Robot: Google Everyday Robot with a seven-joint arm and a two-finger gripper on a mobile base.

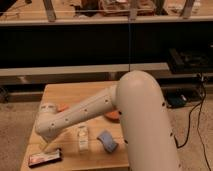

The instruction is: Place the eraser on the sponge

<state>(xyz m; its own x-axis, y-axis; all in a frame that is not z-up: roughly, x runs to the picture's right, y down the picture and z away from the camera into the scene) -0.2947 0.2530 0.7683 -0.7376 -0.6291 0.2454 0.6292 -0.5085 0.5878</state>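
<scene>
Eraser [45, 157]: the dark flat block with a pale face, as best I can judge, lying at the front left corner of the counter [75, 92].
Sponge [106, 141]: blue, on the counter to the right, well apart from the eraser and bare on top.
Between them: a small pale container [82, 139] stands upright.
Gripper [44, 146]: at the low end of the arm [85, 112], just above the eraser's left half.
Step in hand: judged a descent to pick up the eraser.
Next move calls for: a hold across the block, then a lift clearing the container on the way right.
Hidden: I cannot tell how far the gripper is open, nor whether it touches the eraser.
Hard to make out: an orange item [62, 107] and a reddish one [113, 116], both partly behind the arm.
</scene>
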